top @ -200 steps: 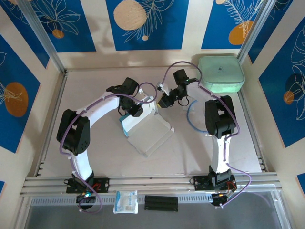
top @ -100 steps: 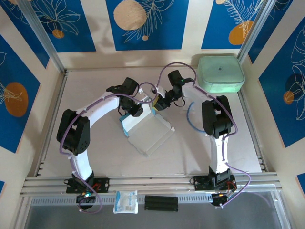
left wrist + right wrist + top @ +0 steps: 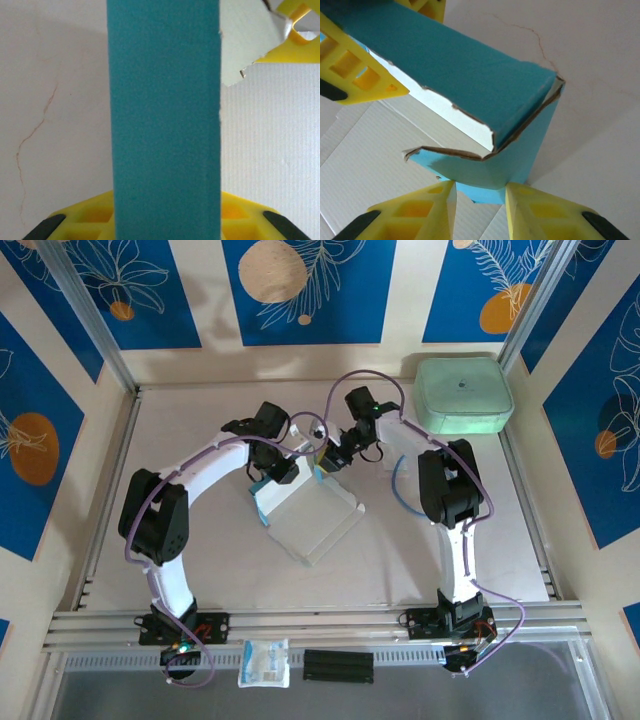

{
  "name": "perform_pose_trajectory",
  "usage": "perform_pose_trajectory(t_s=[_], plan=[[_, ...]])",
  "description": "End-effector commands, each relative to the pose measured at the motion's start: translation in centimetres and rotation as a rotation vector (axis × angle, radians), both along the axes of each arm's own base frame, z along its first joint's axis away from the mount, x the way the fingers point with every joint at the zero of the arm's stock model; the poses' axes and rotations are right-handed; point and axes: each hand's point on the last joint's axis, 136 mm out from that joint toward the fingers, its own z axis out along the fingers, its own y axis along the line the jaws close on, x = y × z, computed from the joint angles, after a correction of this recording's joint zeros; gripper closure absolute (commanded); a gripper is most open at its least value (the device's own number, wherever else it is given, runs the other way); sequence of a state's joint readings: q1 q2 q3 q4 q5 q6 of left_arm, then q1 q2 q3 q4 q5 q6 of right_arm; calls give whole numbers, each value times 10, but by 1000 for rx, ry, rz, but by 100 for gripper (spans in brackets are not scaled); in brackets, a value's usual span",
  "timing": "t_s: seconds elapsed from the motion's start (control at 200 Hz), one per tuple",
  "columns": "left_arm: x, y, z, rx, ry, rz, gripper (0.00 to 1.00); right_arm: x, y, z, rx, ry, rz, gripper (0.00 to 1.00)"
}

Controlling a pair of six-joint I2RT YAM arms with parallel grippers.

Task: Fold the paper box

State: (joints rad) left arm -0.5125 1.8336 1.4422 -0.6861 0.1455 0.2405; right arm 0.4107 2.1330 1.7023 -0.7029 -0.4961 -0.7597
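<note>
Right hand: the fingers stand partly apart, and the lower edge of a blue corner flap of the paper box sits in the gap between them. I cannot tell whether they bear on the card or merely straddle it.

Left hand: closed on an upright blue wall of the box, which rises straight out from between the fingers. This grip has not altered over the last second.

What has changed: one second ago the right hand stood apart from the box, off toward 3 o'clock on the side of the mint-green case. It has since travelled toward 9 o'clock and now meets the box at its far corner, just beside the left hand. Both hands now work the same far edge.

The box lies near the middle of the surface. Its whitish base is flat and its near walls look low or unfolded. The far wall is raised, and a torn-edged end flap is bent around the corner.

In my judgement the approach is complete and the corner fold is the step in hand — the left hand steadies the wall while the right is placed to tuck the flap. The card is thin and already ragged, so squeezing or pulling hard could tear it further.
</note>
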Motion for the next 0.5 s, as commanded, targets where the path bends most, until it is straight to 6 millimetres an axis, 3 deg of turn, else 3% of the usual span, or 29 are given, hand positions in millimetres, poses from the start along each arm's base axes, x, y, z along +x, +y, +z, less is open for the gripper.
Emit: perform_pose_trajectory(t_s=[0.0,0.345,0.495], plan=[[-1,-7,5,-39,-13,-21,71,-1,18,5,25,-3,21,69],[-1,-6,4,-35,-15,-17,71,21,24,-6,-78,8,-225,76],[-1,-6,4,-40,-17,-16,71,17,29,-11,-108,-15,-290,78]])
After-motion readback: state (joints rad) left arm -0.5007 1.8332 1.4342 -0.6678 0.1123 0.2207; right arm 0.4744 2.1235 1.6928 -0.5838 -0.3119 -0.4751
